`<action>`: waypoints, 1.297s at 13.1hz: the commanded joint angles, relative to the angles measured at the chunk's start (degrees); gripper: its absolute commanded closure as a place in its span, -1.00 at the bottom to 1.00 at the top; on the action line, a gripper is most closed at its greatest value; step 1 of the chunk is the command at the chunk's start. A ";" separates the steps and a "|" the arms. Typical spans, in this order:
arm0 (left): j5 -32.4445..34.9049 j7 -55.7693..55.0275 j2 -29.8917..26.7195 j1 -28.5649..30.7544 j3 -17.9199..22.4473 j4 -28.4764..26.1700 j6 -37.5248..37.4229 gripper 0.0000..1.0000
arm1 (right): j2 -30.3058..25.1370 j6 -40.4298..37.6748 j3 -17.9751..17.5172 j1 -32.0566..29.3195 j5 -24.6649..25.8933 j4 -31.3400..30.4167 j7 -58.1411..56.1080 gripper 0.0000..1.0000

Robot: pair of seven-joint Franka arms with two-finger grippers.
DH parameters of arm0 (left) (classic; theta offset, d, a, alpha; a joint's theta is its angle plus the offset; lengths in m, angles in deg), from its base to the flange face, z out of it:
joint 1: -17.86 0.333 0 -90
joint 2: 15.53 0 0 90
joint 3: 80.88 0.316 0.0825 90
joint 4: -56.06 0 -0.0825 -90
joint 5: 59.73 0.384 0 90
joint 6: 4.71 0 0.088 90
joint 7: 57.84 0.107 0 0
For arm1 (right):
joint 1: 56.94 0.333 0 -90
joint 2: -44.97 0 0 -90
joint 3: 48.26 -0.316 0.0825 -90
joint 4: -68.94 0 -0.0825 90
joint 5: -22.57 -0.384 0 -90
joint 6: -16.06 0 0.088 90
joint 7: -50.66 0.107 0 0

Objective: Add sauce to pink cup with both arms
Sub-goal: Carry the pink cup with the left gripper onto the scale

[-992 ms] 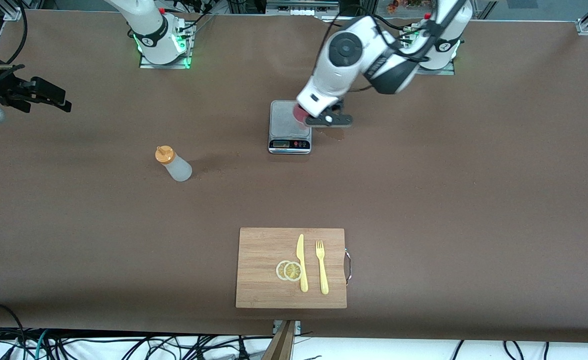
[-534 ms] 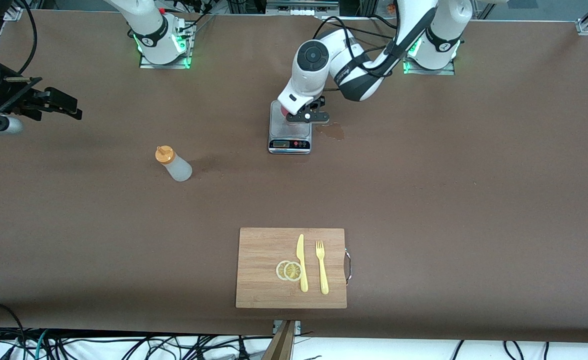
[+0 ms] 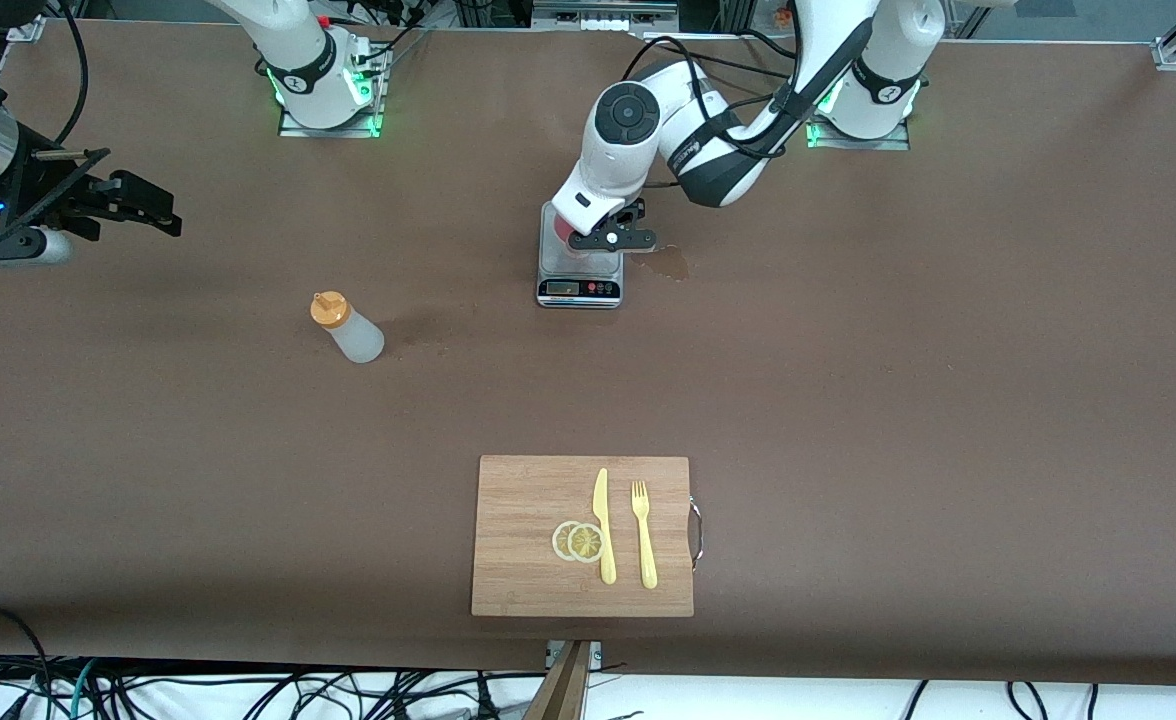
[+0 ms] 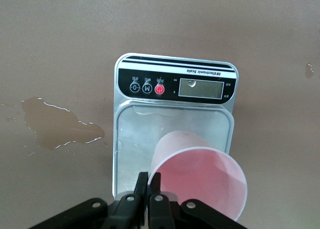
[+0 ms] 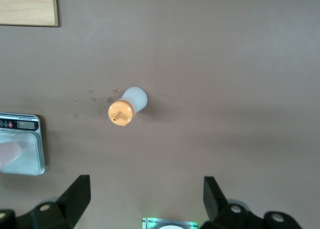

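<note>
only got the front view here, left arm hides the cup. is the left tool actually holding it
observer: yes. In the left wrist view the left tool is pinched shut on the pink cup at its rim, over the scale platform.
operator: and the right tool, open or shut
observer: open wide. The right wrist view shows the right tool up over bare table, with the sauce bottle standing upright and untouched.

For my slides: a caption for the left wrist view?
Left gripper pinching the pink cup's rim over the scale, beside a spill.
</note>
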 commanded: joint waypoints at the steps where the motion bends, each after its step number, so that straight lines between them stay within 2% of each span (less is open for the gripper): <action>1: 1.31 -2.32 0.39 -0.32 -0.10 0.61 -0.21 -0.96 | -2.26 1.07 -0.17 0.22 0.53 -1.96 1.16 -1.00; 5: 1.31 -2.51 -1.27 0.11 -0.28 0.78 -0.91 -1.00 | -1.82 2.30 -2.36 0.40 0.53 -1.78 1.16 -1.00; 7: 1.31 -2.07 -4.34 0.73 -0.02 0.95 -5.80 -1.00 | -0.95 2.39 -2.99 0.40 1.84 -1.79 1.25 -1.00; 11: 0.96 6.60 -12.07 8.09 -0.37 1.75 -13.20 -1.00 | -1.12 2.39 -3.08 0.31 1.41 -1.87 1.25 -1.00; 12: 0.69 8.89 -13.22 9.77 -0.28 2.88 -15.39 -1.00 | -1.03 2.39 -2.99 0.31 1.32 -2.13 0.55 -1.00; 14: 0.60 11.72 -13.50 12.41 -0.28 9.01 -24.67 -1.00 | -0.50 2.65 -3.08 0.22 1.32 -1.79 -0.41 -1.00; 17: 0.52 16.80 -13.49 16.45 -0.02 16.14 -35.95 -1.00 | 0.29 3.97 -3.08 0.13 -0.08 -2.30 -8.30 -1.00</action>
